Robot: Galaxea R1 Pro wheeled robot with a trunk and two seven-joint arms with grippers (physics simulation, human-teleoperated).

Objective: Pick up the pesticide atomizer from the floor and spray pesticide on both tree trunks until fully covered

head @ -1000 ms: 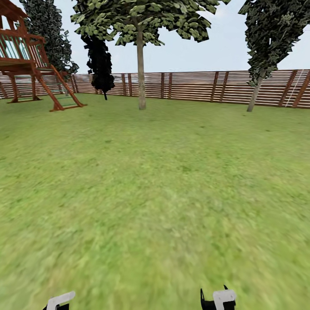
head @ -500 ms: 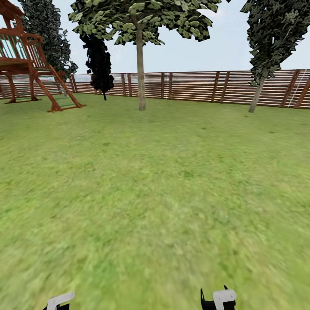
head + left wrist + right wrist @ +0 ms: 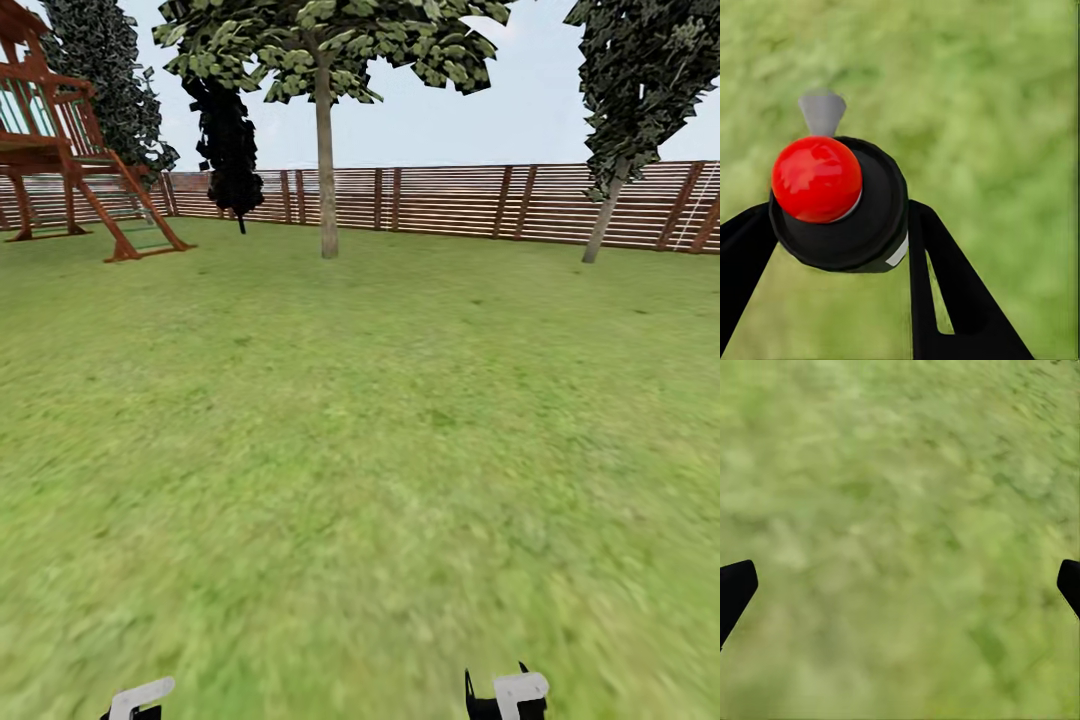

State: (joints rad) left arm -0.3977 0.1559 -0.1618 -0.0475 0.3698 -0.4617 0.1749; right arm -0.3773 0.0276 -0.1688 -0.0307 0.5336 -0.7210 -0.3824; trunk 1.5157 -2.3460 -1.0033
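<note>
We found the left gripper [image 3: 832,232] closed about the pesticide atomizer [image 3: 838,202], a black body with a red knob and a grey nozzle pointing out beyond the fingertips over the grass [image 3: 997,112]; the can's long axis ran roughly along the fingers. The right gripper [image 3: 900,585] stood wide apart and empty, with only its two finger tips at the frame edges. In the head view, the nearer tree trunk [image 3: 327,170] rose upright far ahead of the left gripper and somewhat toward the right-arm side, before the fence [image 3: 450,200]; the second trunk [image 3: 603,220] leaned, farther to the right. We judged that a long drive forward remained, the spraying arm being the left.
</note>
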